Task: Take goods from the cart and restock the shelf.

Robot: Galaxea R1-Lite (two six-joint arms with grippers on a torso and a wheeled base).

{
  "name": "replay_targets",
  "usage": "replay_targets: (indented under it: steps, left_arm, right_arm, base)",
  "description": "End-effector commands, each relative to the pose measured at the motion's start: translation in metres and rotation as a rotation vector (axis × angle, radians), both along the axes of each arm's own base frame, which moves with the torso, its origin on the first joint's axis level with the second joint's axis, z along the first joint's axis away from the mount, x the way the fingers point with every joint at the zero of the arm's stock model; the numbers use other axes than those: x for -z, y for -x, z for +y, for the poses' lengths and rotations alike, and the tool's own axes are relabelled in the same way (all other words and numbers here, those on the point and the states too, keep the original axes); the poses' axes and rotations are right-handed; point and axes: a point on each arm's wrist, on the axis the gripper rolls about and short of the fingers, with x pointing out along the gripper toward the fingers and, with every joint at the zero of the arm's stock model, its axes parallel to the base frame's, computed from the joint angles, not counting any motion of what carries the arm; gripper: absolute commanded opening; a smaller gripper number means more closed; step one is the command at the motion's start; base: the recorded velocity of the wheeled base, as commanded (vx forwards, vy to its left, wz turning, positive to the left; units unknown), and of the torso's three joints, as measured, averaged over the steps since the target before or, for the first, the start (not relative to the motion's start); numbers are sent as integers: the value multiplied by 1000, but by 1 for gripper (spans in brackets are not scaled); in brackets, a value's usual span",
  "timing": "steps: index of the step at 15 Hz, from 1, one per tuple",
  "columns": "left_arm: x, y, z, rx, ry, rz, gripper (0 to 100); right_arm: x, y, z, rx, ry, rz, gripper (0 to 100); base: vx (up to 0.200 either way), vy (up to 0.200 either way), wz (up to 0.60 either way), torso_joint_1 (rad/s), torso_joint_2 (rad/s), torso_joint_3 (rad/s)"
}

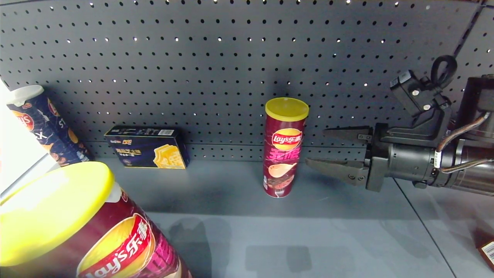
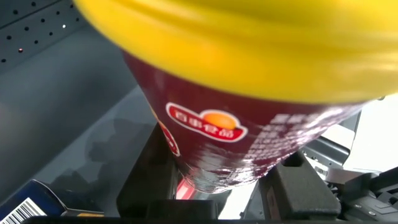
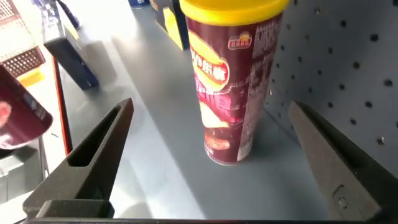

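Nearest, lower left of the head view: maroon held can (image 1: 77, 231), yellow lid, tilted; the left wrist view shows the left gripper (image 2: 214, 190) clamped on its lower body. Left edge, mid-height: dark blue can (image 1: 42, 123), leaning. Right of it, a dark blue box (image 1: 148, 146) sits on its long edge at the pegboard (image 1: 193, 58). Centre: standing can (image 1: 285, 148), maroon, yellow lid, upright on the grey shelf (image 1: 308, 239) near the pegboard. Right of centre: right gripper (image 1: 315, 147), fingers spread apart, just beside the standing can, not touching.
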Motion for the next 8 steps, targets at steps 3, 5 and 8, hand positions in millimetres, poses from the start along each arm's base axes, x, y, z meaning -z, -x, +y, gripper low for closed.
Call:
replay_targets:
  steps: [3, 5, 8]
  left_arm:
    - [0, 0, 0, -1, 0, 2, 0]
    - [-1, 0, 0, -5, 10, 12, 0]
    - [-1, 0, 0, -6, 12, 14, 0]
  right_arm:
    - [13, -12, 7, -19, 10, 20, 100]
    - [24, -19, 12, -25, 14, 28, 100]
    - [36, -30, 16, -40, 16, 37, 100]
  base:
    - [0, 0, 0, 0, 0, 0]
    - [0, 0, 0, 0, 0, 0]
    - [0, 0, 0, 0, 0, 0]
